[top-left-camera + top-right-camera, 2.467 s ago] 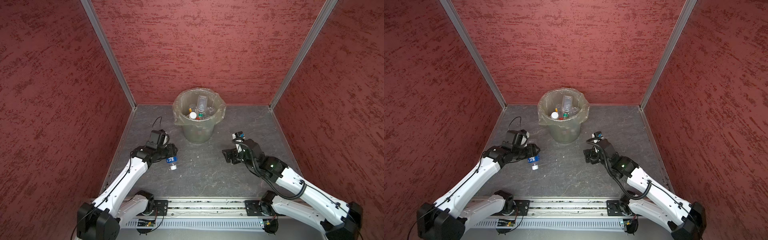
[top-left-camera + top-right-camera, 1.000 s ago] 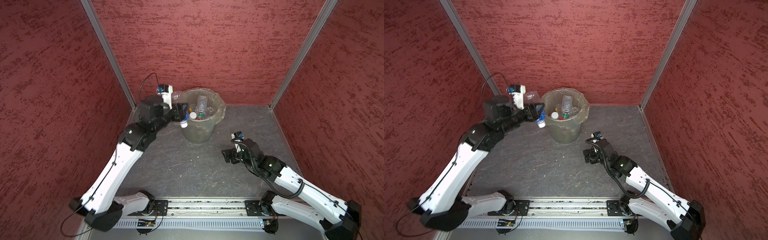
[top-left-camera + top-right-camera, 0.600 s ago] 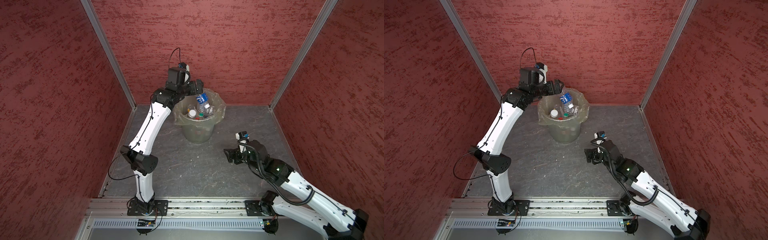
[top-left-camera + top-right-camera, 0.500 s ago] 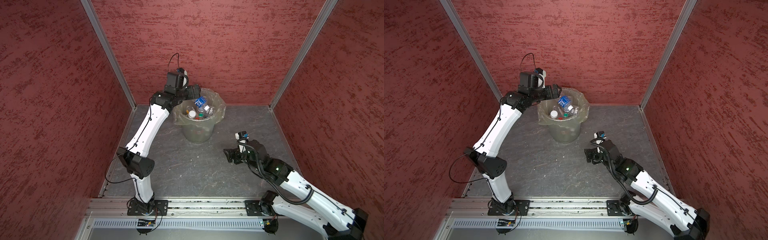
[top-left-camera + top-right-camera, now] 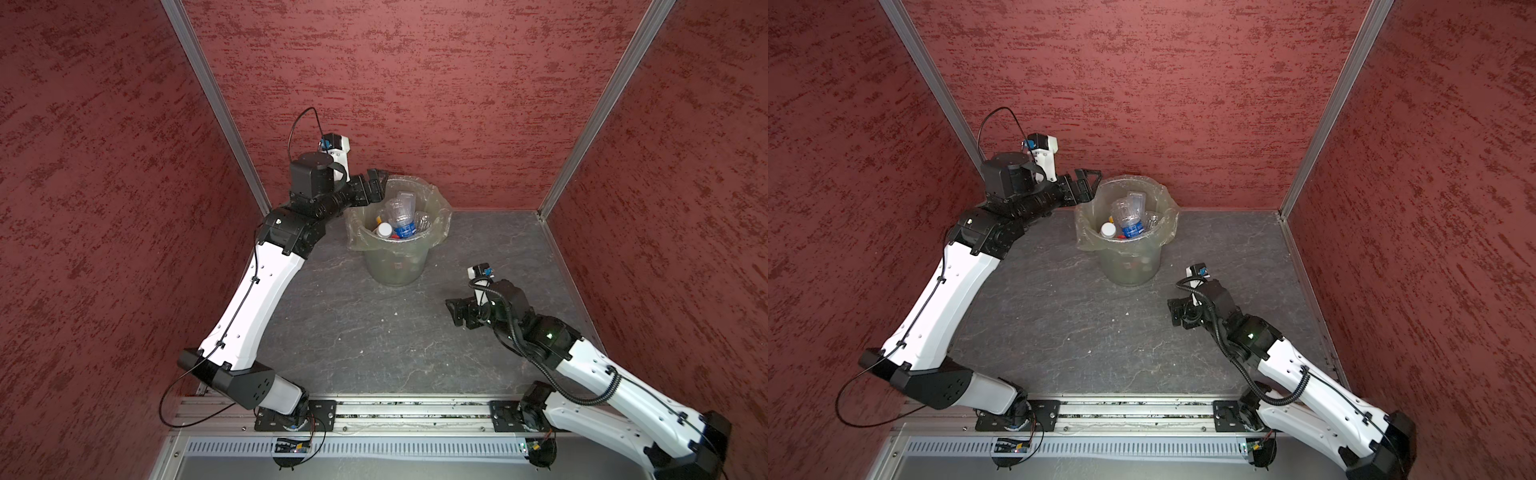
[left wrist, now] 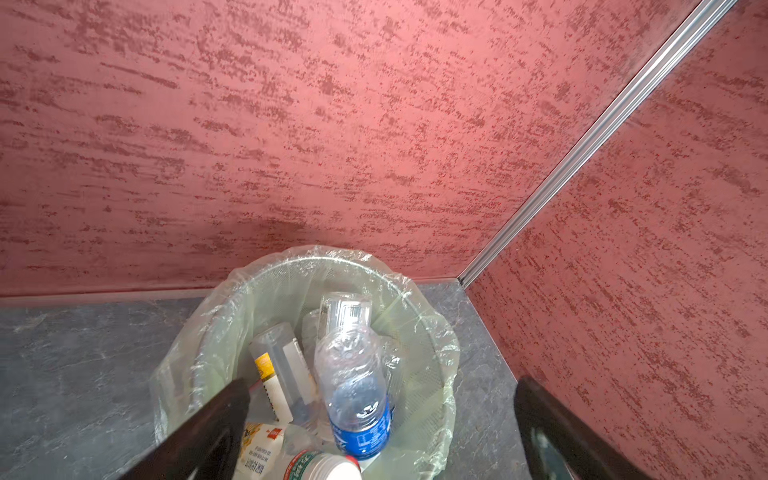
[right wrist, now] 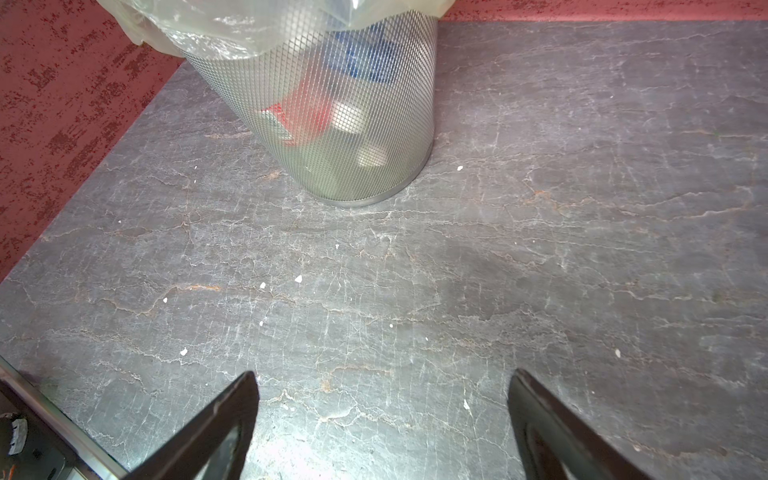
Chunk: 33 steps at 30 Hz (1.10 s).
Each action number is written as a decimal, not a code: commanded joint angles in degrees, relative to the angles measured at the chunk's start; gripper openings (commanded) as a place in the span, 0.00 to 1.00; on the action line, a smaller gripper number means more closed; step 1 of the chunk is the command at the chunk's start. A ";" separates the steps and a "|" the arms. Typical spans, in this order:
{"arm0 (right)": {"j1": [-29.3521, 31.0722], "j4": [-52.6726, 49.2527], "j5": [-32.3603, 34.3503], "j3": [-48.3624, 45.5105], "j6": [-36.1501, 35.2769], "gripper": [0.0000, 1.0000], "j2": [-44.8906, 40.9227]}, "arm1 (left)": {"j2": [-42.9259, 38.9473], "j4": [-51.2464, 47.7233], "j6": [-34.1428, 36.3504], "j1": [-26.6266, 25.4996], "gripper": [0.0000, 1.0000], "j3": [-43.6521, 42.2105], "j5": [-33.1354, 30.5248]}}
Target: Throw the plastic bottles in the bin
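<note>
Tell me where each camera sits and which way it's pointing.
Top views: high at the front, looking down toward the back wall; both show left arm, right arm, bin and floor.
Left wrist: above the bin's rim, looking down at bottles inside; open left claw tips frame the view.
Right wrist: low near the floor, facing the bin's mesh side; open right claw tips show.
Shared: every view holds the bin; both wrist views show bottles in it.

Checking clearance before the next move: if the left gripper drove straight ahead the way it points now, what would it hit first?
Likely the red back wall; the blue-labelled bottle lies in the bin, well below the open left gripper, though depth is unclear.
</note>
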 commanded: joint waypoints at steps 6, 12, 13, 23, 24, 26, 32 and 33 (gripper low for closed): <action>0.32 -0.97 3.60 1.43 0.76 0.98 0.68 | -9.03 5.89 0.00 0.79 0.99 -15.92 1.20; 0.35 -0.55 3.35 2.12 0.80 0.99 1.53 | -15.57 5.88 -0.15 1.32 0.99 -23.83 1.49; 0.35 -0.46 3.40 2.20 0.80 0.99 1.59 | -16.49 5.84 -0.15 1.48 0.99 -24.83 1.73; 0.37 -0.63 4.61 4.30 0.43 0.99 3.20 | -24.53 5.69 -0.25 2.04 0.99 -34.31 1.35; 0.36 -0.70 4.72 4.35 0.42 0.99 3.20 | -24.92 5.52 -0.38 1.98 1.00 -34.95 1.40; 0.37 -0.80 5.30 4.69 0.41 0.99 3.26 | -26.21 5.65 -0.72 1.98 1.00 -36.96 1.16; 0.37 -1.39 8.16 6.01 -0.55 0.99 3.38 | -30.11 6.27 -3.23 2.20 0.99 -42.79 -2.54; 0.37 -1.55 8.77 6.39 -0.85 0.99 3.45 | -30.44 5.98 -3.68 2.27 0.99 -43.45 -3.38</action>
